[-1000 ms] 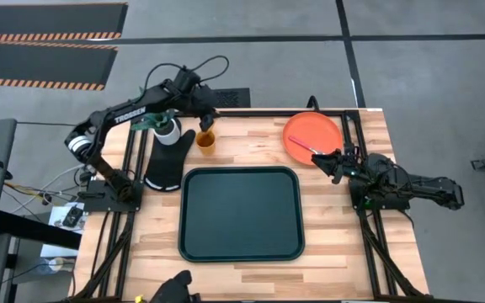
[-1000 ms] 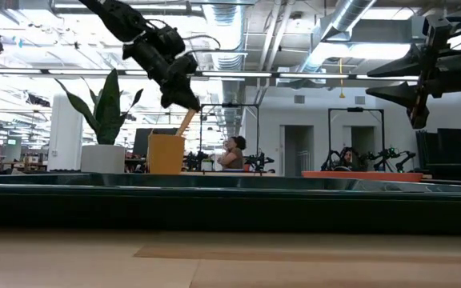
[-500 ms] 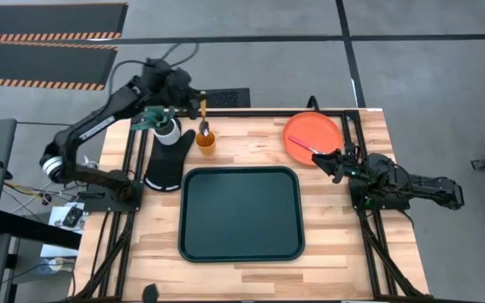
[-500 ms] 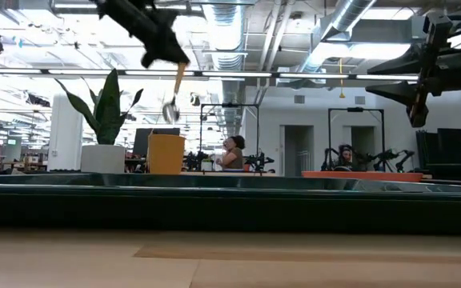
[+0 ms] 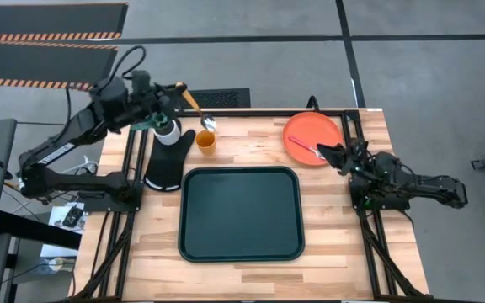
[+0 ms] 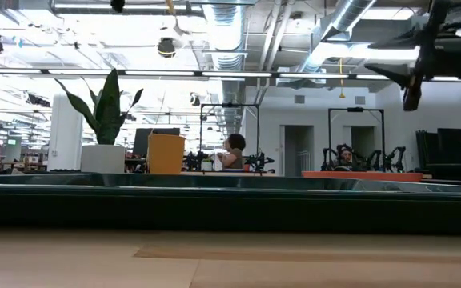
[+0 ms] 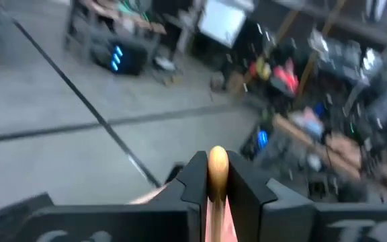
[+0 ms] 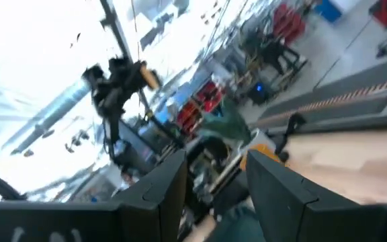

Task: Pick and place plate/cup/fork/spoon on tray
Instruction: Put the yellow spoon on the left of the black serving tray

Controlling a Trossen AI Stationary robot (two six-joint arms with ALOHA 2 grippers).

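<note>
My left gripper (image 5: 178, 87) is raised above the table's far left corner and shut on the spoon (image 5: 199, 109). The spoon's silver bowl (image 6: 166, 46) hangs high above the orange cup (image 5: 205, 141), which stands on the wood. The orange-red plate (image 5: 312, 135) lies at the far right with the red-handled fork (image 5: 306, 147) on it. My right gripper (image 5: 327, 154) is open and empty at the plate's near right rim, raised off the table. The dark tray (image 5: 240, 212) lies in the middle. My left gripper pinches the free end of the spoon's orange handle (image 7: 218, 165) between its two fingers. The spoon is lifted clear and slants down from the fingers toward the table's right, with its bowl (image 5: 210, 124) lowest, above and just beyond the cup.
A black glove-shaped mat (image 5: 167, 164) lies left of the tray, and a white pot with a green plant (image 5: 166, 129) stands at its far end, close under my left arm. Bare wood shows right of the tray and along the near edge.
My left gripper has drawn the spoon up out of the cup and carried it higher and toward the table's left. The spoon now hangs clear above the cup, which has stayed in place. My right gripper has risen a little by the plate.
</note>
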